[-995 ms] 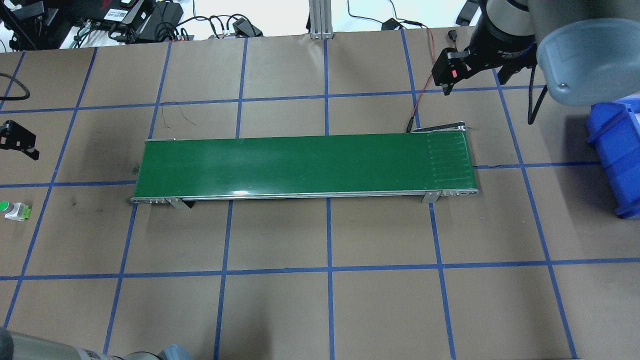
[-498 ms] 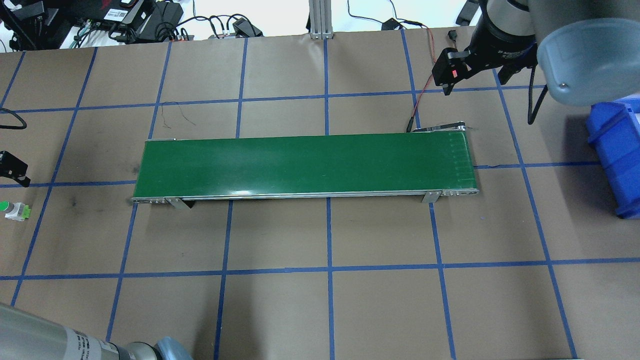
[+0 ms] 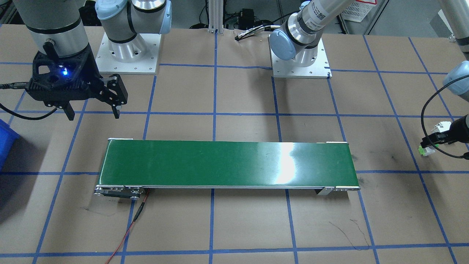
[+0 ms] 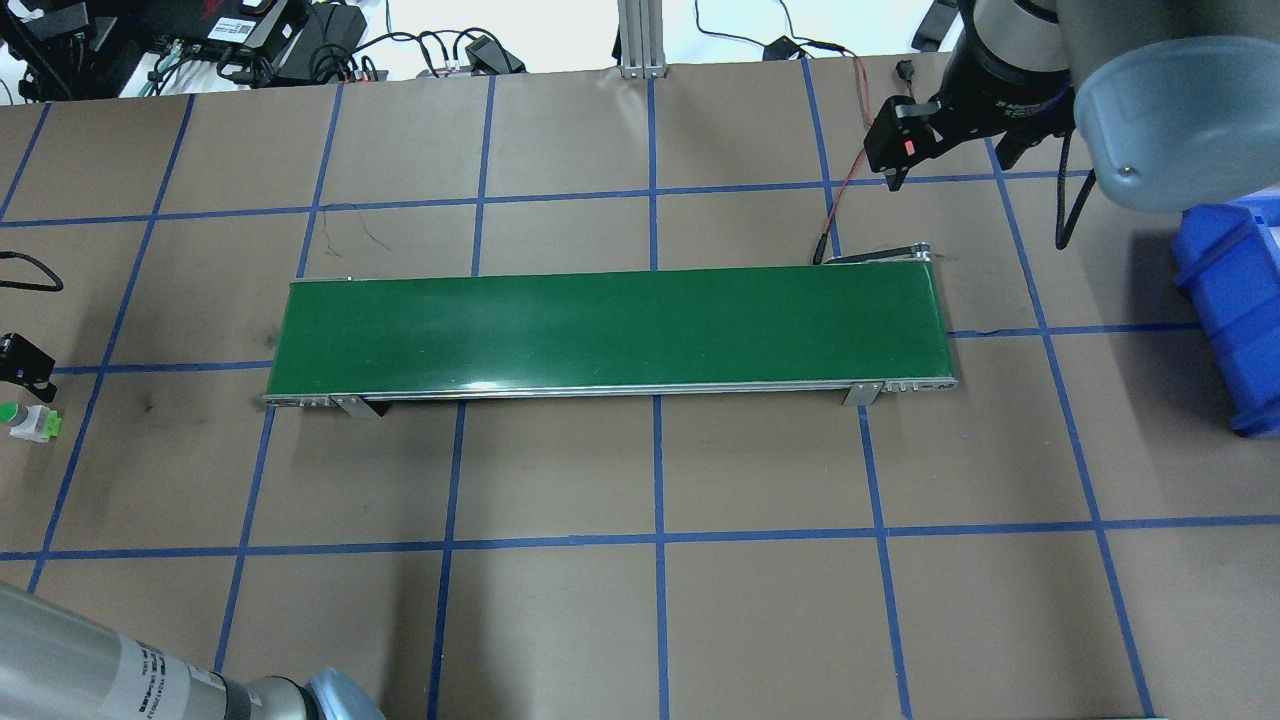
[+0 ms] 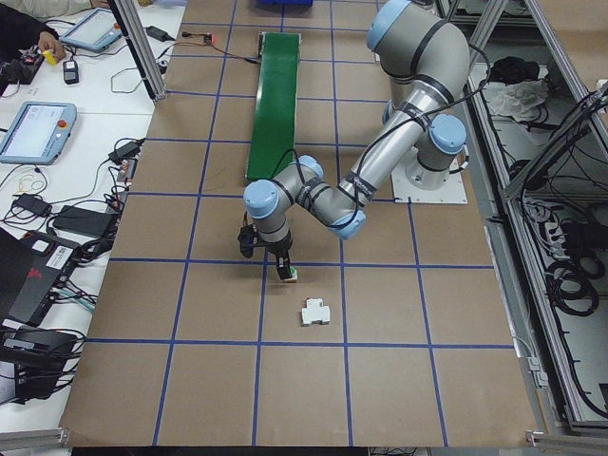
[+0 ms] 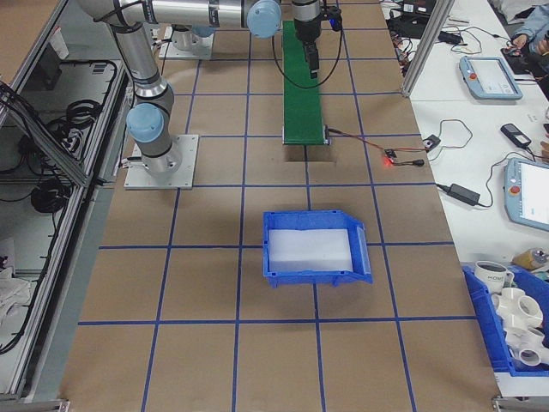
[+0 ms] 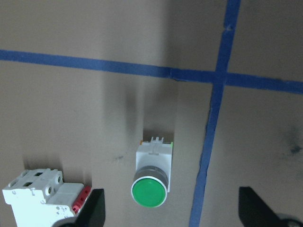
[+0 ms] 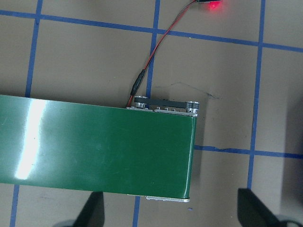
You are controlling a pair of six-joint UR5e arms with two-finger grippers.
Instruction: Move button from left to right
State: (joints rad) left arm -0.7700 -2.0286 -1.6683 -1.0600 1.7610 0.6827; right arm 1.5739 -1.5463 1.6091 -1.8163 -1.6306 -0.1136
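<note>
The button (image 7: 151, 177) lies on its side on the brown paper table (image 4: 560, 620), directly under the left gripper (image 7: 170, 220) and between its two spread fingers (image 7: 92, 213) — they stand wide apart and touch nothing. Just outside one finger sits a white breaker block (image 7: 40, 198) with red marks. A blue tape line (image 7: 208, 142) runs along the button's other side. The right gripper (image 3: 91, 106) hangs released above the far end of the green conveyor belt (image 4: 610, 325), well apart from the button, with a blue bin (image 6: 313, 249) beyond it.
</note>
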